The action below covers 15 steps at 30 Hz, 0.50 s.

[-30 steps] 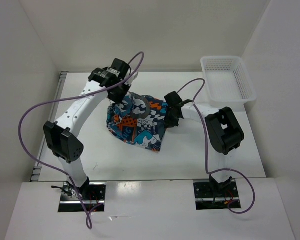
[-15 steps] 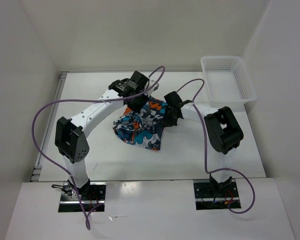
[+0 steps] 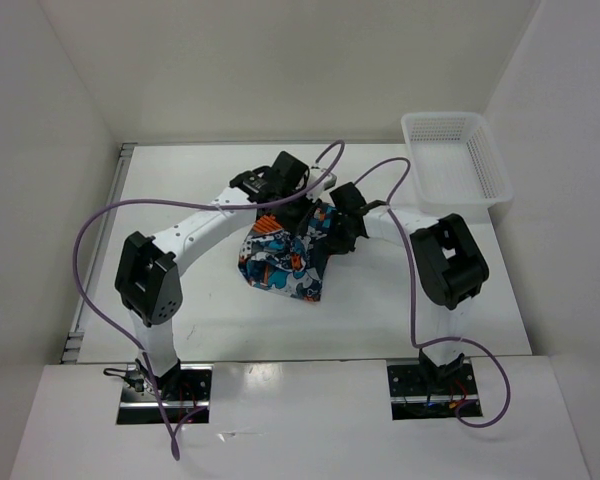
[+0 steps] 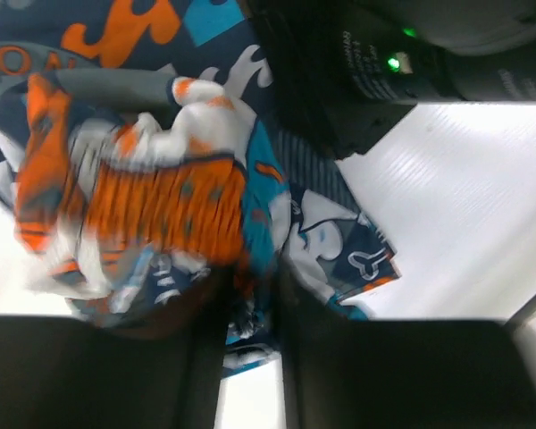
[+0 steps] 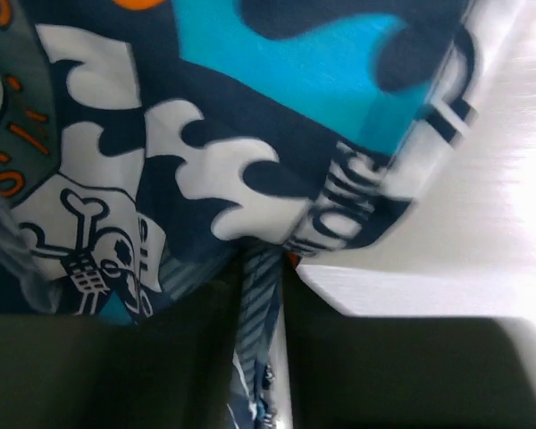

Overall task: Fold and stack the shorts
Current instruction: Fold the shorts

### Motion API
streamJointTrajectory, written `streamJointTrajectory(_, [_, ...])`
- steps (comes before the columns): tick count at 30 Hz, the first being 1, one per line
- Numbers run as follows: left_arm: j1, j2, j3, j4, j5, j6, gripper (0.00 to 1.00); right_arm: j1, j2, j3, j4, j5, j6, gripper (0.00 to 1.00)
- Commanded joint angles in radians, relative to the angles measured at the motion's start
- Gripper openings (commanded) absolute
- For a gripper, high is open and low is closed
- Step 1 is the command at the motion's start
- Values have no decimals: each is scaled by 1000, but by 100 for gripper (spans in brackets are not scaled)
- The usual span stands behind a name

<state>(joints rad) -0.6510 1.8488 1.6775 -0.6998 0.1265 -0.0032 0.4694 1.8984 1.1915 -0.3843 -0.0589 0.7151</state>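
The shorts [image 3: 285, 262] are found bunched at the middle of the table [image 3: 370, 300], in the centre of the top view. The left gripper [image 3: 298, 208] is placed at their upper edge, and the right gripper [image 3: 333, 233] just right of it, at their upper right corner. A basket [image 3: 458, 200] is set at the upper right, well apart from the shorts.

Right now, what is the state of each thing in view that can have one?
shorts: bunched, partly folded over
left end effector: slightly open and opening, around a fold of the shorts
right end effector: slightly open and opening, around an edge of the shorts
basket: upright, empty
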Motion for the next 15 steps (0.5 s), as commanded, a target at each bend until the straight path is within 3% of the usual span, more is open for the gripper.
streamJointTrajectory(1, [-4, 23, 7, 45, 38, 3, 37, -37, -62, -46, -42, 53, -16, 33])
streamJointTrajectory(2, [-4, 23, 7, 45, 38, 3, 43, -37, -87, -59, -57, 63, -16, 44])
streamJointTrajectory(3, [-4, 14, 7, 34, 22, 3, 50, -58, -135, -59, -70, 76, -16, 62])
streamJointTrajectory(5, [-4, 3, 16, 34, 22, 3, 70, -72, -182, -84, -103, 89, -16, 76])
streamJointTrajectory(8, [14, -7, 16, 25, 32, 3, 78, -101, -263, -113, -137, 100, -25, 78])
streamJointTrajectory(11, [24, -31, 28, 25, 58, 3, 78, -110, -337, -127, -175, 122, -34, 78])
streamJointTrajectory(15, [54, -63, 37, 25, 70, 3, 76, -110, -392, -127, -209, 131, -34, 70])
